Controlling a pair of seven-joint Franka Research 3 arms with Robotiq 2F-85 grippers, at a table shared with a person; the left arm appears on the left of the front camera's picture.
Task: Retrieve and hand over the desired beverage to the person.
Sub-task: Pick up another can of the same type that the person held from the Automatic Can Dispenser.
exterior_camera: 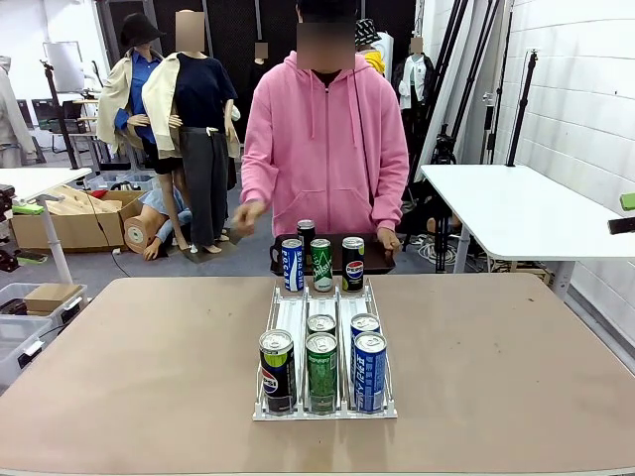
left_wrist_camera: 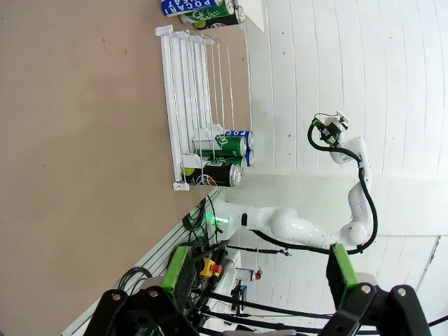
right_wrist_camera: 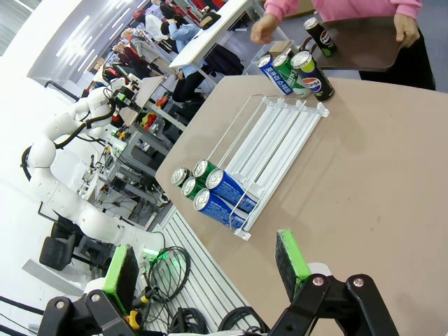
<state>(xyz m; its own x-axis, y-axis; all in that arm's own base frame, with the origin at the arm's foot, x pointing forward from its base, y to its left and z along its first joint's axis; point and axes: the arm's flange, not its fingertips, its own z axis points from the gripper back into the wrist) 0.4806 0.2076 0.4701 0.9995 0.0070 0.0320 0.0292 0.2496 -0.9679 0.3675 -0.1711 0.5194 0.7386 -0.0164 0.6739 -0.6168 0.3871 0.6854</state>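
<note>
Pink-hooded person [exterior_camera: 325,139] holding tray [exterior_camera: 377,261], cans [exterior_camera: 321,372] in rack [exterior_camera: 295,317]

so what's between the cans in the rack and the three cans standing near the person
Only the empty white lanes of the rack, nothing else; the front view shows it best.

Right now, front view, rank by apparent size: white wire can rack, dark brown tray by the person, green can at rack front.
1. white wire can rack
2. dark brown tray, farther off, true size unsure
3. green can
</note>
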